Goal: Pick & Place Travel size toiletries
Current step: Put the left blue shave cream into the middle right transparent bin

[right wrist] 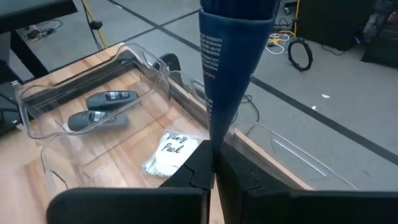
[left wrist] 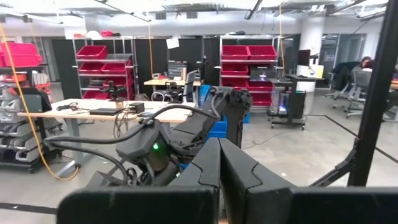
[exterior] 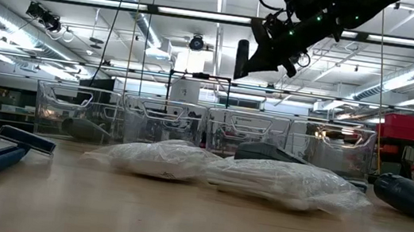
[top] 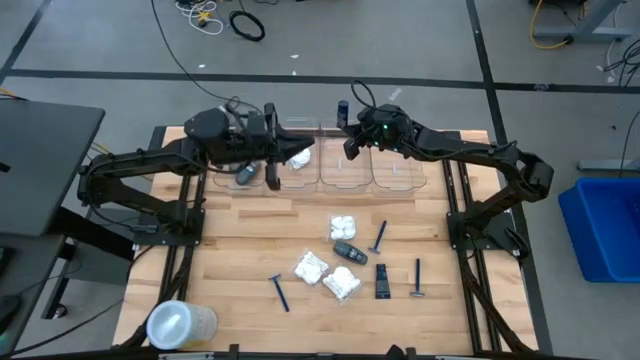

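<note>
My right gripper point(right wrist: 214, 167) is shut on a dark blue tube point(right wrist: 227, 62) high above the clear bins point(top: 348, 172) at the table's far edge; the low view shows the tube point(exterior: 242, 59) well above them. My left gripper point(left wrist: 219, 163) hovers shut and empty over the left bins point(top: 280, 148). Two grey oval cases point(right wrist: 102, 107) lie in the leftmost bin and a white packet point(right wrist: 171, 149) in the second. On the tabletop lie white packets point(top: 310, 267), a grey case point(top: 350, 252), a black tube point(top: 383, 279) and blue razors point(top: 279, 291). My right gripper pinches the tube's narrow flat end point(right wrist: 214, 140) between its two fingertips. The fingers reach in from the table's right, slanting slightly down. The tube stands roughly upright from the fingers, its wide end up, clear of the bins and the table.
Four clear bins stand in a row along the far edge; the two on the right point(top: 398, 172) hold nothing visible. A large translucent round container point(top: 180, 322) lies at the near left corner. Bare wood point(top: 240, 230) spreads left of the loose items.
</note>
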Controlling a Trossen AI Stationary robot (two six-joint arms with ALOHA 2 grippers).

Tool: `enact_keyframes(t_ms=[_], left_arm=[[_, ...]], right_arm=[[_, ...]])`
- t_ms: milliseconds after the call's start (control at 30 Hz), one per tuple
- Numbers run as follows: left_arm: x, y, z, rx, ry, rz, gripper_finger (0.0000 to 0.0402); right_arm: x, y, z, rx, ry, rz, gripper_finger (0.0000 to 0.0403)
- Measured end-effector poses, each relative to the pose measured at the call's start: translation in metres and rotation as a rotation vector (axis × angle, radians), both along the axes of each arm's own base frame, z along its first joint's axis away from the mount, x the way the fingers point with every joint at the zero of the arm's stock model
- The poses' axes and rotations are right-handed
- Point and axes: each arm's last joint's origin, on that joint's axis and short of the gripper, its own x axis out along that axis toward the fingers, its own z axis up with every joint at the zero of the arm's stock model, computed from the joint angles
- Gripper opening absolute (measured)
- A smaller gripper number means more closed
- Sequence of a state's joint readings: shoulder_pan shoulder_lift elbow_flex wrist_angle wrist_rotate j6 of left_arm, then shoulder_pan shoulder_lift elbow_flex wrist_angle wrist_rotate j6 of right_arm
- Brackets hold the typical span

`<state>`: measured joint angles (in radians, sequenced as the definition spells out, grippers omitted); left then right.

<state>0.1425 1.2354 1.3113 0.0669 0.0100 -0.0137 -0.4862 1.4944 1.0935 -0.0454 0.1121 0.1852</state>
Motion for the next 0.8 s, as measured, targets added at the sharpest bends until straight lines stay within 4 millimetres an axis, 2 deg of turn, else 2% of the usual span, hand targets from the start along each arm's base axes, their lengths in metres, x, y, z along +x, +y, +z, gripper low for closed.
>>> enact_keyframes(t_ms=[500,800], left_arm=[[-0.005,0.003,0.004,-0.018,-0.023,-0.019,0.0002],[-0.013,0.002,0.009,0.004,-0.033,-0.013,0.0002]], right_arm=[[0.003,-0.001,-0.003,0.016,-0.006,0.032,0.0017],[0.005,-0.002,0.003,0.011,-0.082,0.019,0.0017]])
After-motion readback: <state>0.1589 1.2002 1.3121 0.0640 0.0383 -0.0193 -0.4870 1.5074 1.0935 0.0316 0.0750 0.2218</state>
